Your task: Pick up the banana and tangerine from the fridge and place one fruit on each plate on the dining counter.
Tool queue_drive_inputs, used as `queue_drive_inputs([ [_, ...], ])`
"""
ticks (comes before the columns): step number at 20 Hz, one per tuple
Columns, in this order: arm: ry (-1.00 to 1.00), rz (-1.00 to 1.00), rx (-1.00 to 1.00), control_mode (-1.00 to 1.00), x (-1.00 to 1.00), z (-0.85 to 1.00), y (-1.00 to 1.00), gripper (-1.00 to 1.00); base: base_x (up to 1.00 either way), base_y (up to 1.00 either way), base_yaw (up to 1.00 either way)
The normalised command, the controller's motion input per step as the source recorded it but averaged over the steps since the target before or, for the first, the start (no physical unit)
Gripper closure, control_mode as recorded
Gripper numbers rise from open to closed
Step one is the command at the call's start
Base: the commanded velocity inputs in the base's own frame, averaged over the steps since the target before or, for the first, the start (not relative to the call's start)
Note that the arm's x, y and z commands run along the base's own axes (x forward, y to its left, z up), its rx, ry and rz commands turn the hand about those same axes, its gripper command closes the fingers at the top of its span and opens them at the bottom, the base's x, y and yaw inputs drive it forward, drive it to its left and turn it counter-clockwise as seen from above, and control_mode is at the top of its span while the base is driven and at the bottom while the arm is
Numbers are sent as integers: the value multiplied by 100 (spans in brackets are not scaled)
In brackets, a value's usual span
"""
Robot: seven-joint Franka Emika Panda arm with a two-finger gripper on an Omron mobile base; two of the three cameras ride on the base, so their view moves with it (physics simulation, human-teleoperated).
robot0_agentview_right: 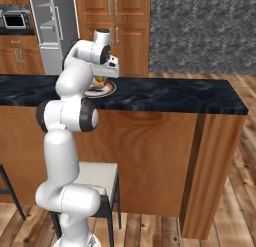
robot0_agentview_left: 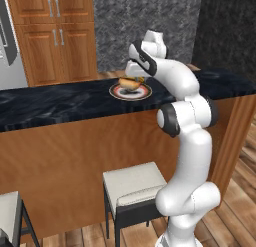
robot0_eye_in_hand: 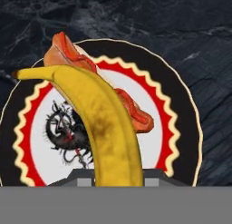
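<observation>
Hand view, nearest first: banana (robot0_eye_in_hand: pixel 106 128) rises from between the finger tips at the bottom edge, curving up and to the left, dark tip at the upper left. Pincer (robot0_eye_in_hand: pixel 118 180) is clamped on the banana's lower end; the tips themselves show on either side of the fruit.

Just beyond the banana: a plate (robot0_eye_in_hand: pixel 179 128) with a black outer band, a red and cream scalloped ring, and a whitish centre bearing a dark figure. On the plate lies an orange-red piece of food (robot0_eye_in_hand: pixel 131 112), partly covered by the banana. Whether the banana touches the plate or the food cannot be told.

Under and around the plate: dark marbled top of the dining counter (robot0_eye_in_hand: pixel 181 32).

Left base view: stool (robot0_agentview_left: pixel 132 186) with pale seat stands nearest, before the counter's wood front. The arm reaches over the counter edge; the pincer (robot0_agentview_left: pixel 134 77) sits directly above the plate (robot0_agentview_left: pixel 145 93), yellow showing beneath it.

Farther back: wooden cabinets (robot0_agentview_left: pixel 55 33), and part of the fridge (robot0_agentview_right: pixel 50 28) in the right base view.
</observation>
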Motion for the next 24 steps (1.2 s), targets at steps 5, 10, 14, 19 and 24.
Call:
queue_drive_inputs([
  [5, 0, 0, 0, -100, -34, -2, 7, 100, 0, 0, 0],
  [10, 0, 2, 0, -100, -15, -1, 7, 100, 0, 0, 0],
  [14, 2, 17, 0, -100, 19, -15, 0, 100, 0, 0, 0],
  [19, 5, 21, 0, -100, 14, -17, -3, 100, 0, 0, 0],
  [24, 0, 10, 0, -100, 1, -1, 0, 100, 0, 0, 0],
])
